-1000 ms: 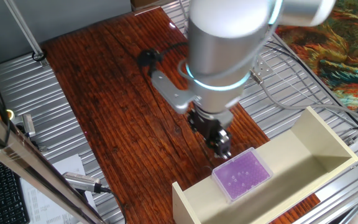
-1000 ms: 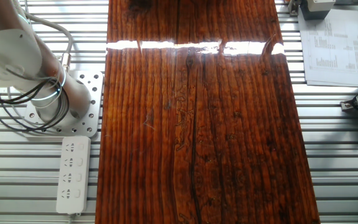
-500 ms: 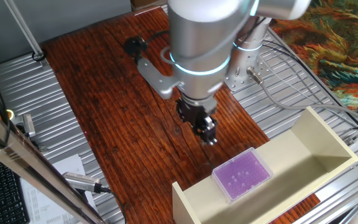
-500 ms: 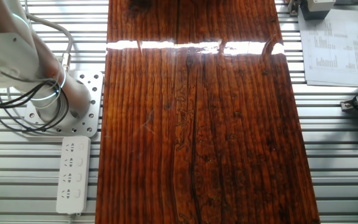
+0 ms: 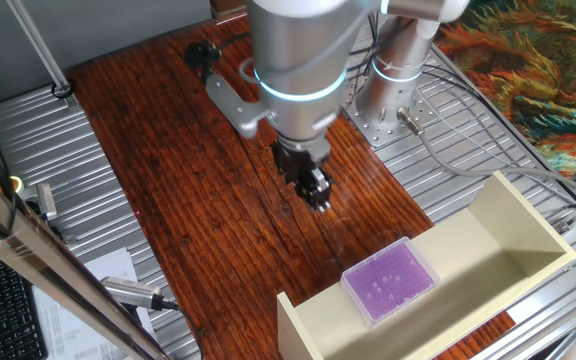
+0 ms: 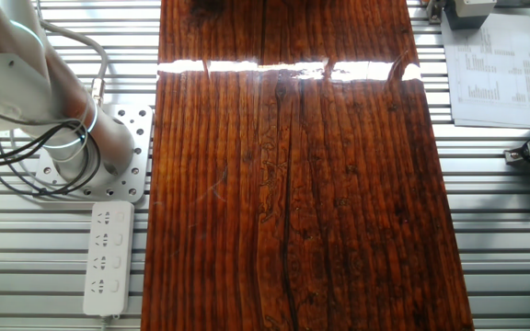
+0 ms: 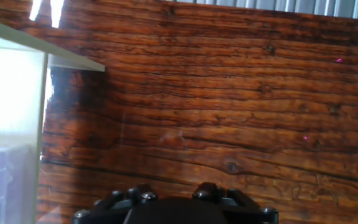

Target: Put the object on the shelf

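A shiny brown wooden table [image 5: 178, 170] sits on a metal frame. The purple box [image 5: 389, 279] lies flat on the top edge of the cream shelf [image 5: 513, 245] — nothing is holding it. The gripper [image 5: 317, 193] hangs above the wood, apart from the box — its fingers are apart.

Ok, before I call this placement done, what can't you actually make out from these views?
- Claw: too small and dark in the fixed view to tell open or shut; hand view shows its fingertips apart.
- Purple box: how it sits on the shelf is unclear from above.
- The other fixed view frames out the claw, box and shelf.
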